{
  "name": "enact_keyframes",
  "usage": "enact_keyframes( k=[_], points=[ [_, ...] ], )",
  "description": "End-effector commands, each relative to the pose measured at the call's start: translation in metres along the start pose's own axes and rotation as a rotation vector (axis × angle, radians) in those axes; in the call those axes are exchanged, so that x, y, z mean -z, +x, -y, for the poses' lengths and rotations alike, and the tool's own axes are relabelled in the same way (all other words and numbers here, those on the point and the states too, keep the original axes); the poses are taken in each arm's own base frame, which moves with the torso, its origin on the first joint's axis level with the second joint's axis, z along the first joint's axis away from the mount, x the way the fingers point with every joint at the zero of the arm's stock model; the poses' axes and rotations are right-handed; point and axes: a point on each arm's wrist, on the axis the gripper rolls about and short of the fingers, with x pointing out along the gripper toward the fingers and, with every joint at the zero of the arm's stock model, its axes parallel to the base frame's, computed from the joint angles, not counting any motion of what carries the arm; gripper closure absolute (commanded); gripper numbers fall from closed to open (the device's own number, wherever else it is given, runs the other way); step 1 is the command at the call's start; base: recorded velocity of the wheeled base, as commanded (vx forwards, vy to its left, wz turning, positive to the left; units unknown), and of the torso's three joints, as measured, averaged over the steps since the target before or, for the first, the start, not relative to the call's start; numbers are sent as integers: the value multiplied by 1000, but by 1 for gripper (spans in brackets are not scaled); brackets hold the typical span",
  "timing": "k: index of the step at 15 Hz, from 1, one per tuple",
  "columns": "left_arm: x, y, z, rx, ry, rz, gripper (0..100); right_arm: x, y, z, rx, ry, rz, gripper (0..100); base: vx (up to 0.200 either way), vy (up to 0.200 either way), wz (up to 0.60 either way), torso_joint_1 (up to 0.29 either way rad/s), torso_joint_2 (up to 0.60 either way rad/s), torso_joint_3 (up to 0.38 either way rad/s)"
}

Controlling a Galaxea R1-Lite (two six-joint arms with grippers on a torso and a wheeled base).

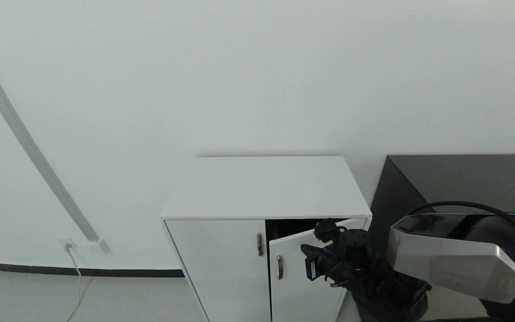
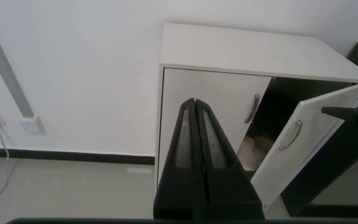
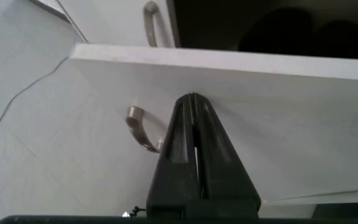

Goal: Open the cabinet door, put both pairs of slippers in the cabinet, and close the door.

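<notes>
White wall point(image 1: 257, 67) behind cabinet point(image 1: 262, 188), right door point(image 1: 295, 286) ajar, closed empty right gripper point(image 3: 194, 99) at its face

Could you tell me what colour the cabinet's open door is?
The door is white; head view.

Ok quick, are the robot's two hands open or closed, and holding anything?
Left gripper: fingers closed, holding nothing.
Right gripper: fingers closed, holding nothing, by the half-open white cabinet door.

One cabinet point(image 1: 266, 188); two doors point(image 1: 217, 268); two handles point(image 1: 259, 244).
</notes>
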Motion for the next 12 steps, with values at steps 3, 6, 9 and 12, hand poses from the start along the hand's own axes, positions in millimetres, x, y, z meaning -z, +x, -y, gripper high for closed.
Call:
enact_keyframes(
  k=[3,6,9,12],
  points=[
    [0,0,0,-1,1,0,100,-12,15,10,23,7,11,100,0,0,0,0,0,0],
    [0,0,0,-1,1,0,100,-17,22,14,35,11,13,100,0,0,0,0,0,0],
    [0,0,0,-1,1,0,100,-20,26,16,38,11,6,100,0,0,0,0,0,0],
    [0,0,0,-1,1,0,100,-24,30,18,44,7,7,100,0,0,0,0,0,0]
  ],
)
